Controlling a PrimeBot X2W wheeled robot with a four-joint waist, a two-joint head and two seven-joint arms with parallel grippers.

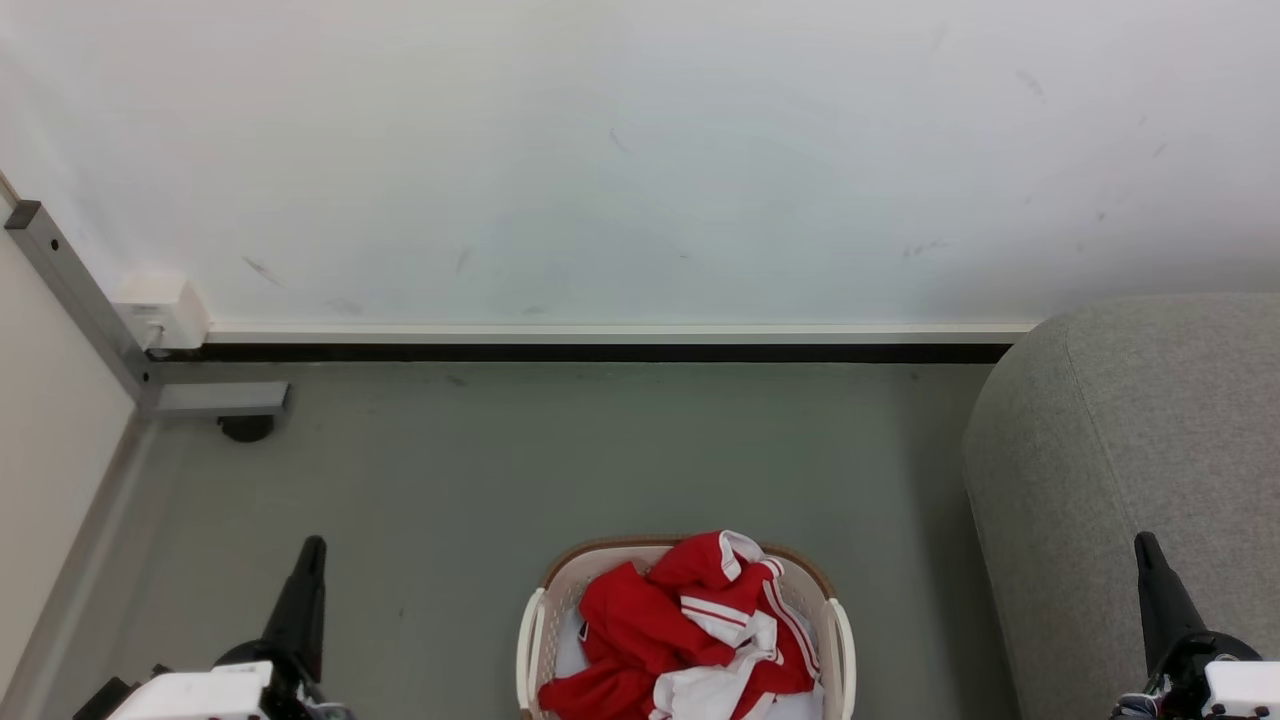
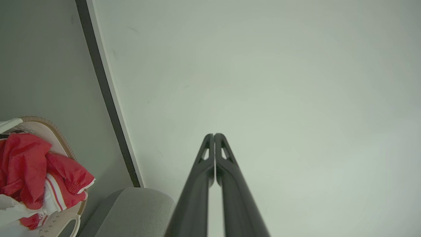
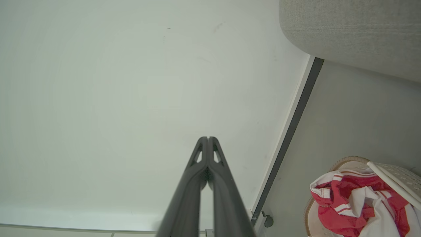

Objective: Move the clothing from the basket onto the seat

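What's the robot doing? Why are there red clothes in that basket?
Nothing is being handled right now. The red and white clothing lies piled in the basket on the floor in front of the robot. The grey sofa stands to the robot's right, with no clothing on the part in view. The left gripper and the right gripper are both shut and empty, one on each side of the basket.
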